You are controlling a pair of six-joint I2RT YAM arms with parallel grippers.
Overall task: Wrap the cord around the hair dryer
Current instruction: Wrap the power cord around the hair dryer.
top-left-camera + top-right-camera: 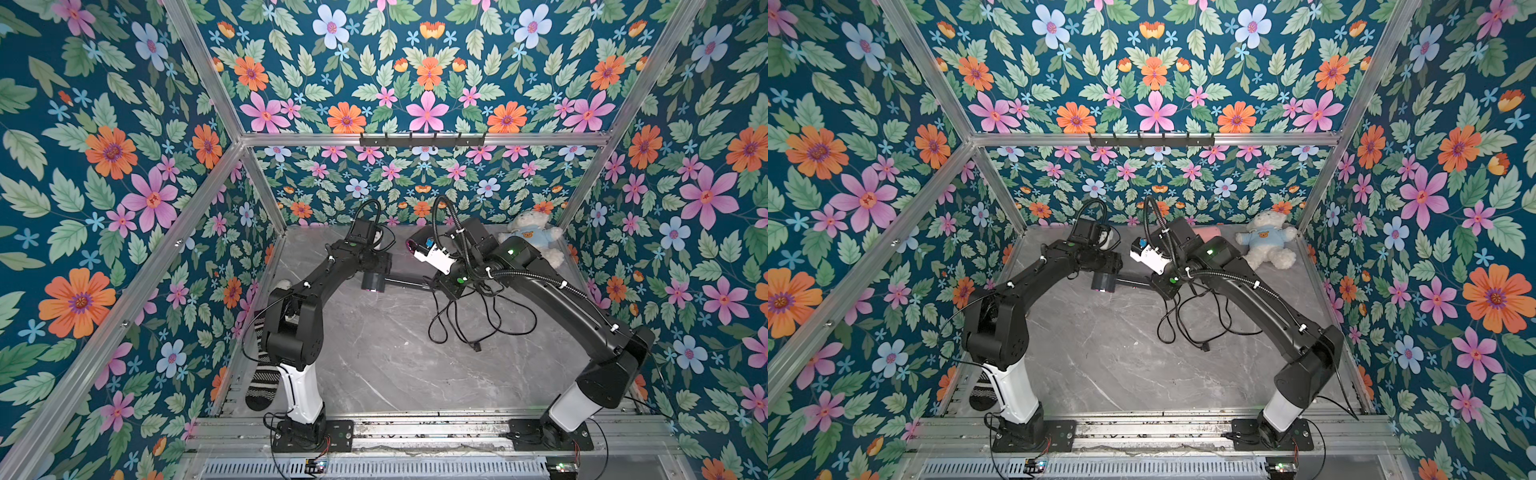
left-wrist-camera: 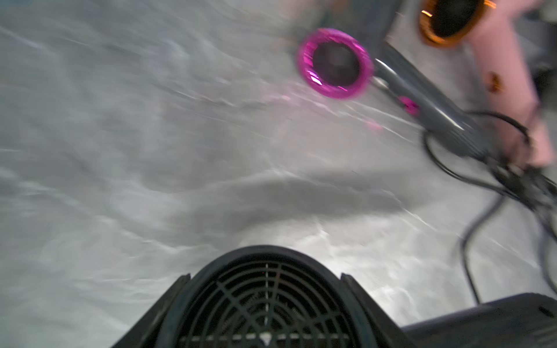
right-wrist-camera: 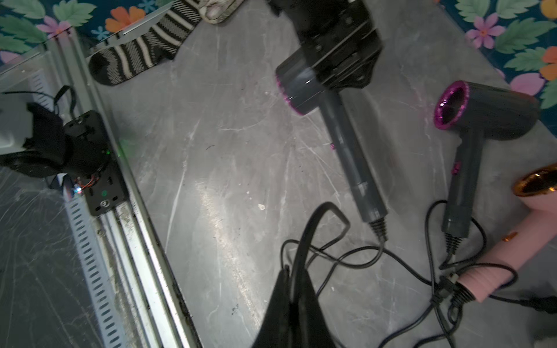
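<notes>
Starting the wrap: no turns yet.
Left gripper [image 3: 331,66] clamps the grey hair dryer [image 3: 298,90] by its head; right gripper [image 3: 294,289] pinches the cord [image 3: 315,221]; handle [image 3: 352,168] bare.

left wrist view — blurred | hair dryer [image 2: 265,304] — cut by frame edge | sock [image 1: 264,378] part-hidden behind left arm [image 1: 291,328]

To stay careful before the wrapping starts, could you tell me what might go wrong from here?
The right gripper is shut on a loop of black cord that runs toward a knot with the cords of the second grey hair dryer and the pink hair dryer; pulling may drag them. Whose cord that loop is, I cannot tell. The left gripper clamps the held grey hair dryer only by its rounded head, which may twist.
</notes>
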